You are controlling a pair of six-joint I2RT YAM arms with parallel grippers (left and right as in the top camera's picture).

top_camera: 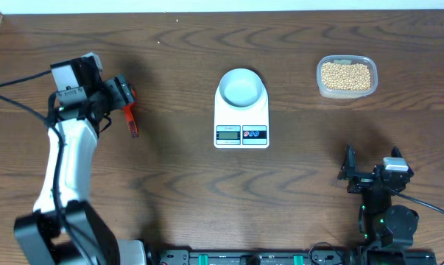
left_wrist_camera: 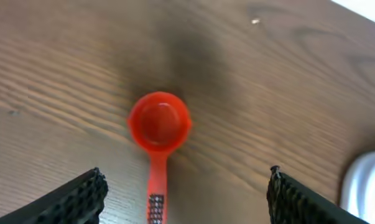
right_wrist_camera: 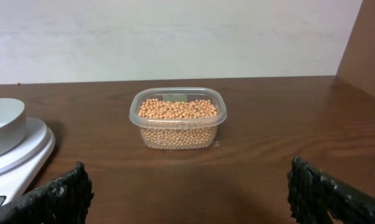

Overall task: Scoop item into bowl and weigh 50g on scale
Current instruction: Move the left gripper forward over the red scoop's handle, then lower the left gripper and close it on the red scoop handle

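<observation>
- A clear tub [right_wrist_camera: 178,126], heaped with tan beans [right_wrist_camera: 176,111], sits mid-table [right_wrist_camera: 268,162] before a pale wall [right_wrist_camera: 175,37].
- At far left, a white scale [right_wrist_camera: 25,152] carries a pale bowl [right_wrist_camera: 0,127], both cut off by the frame edge and well apart from the tub.
- The right gripper [right_wrist_camera: 188,162] faces the tub, its black fingers [right_wrist_camera: 63,196] spread wide at the lower corners.

Lighting was even, moderately bright. Soft dark shadow was cast beyond scoop [left_wrist_camera: 159,124] on surface [left_wrist_camera: 299,81]. Faint sheen was seen.
</observation>
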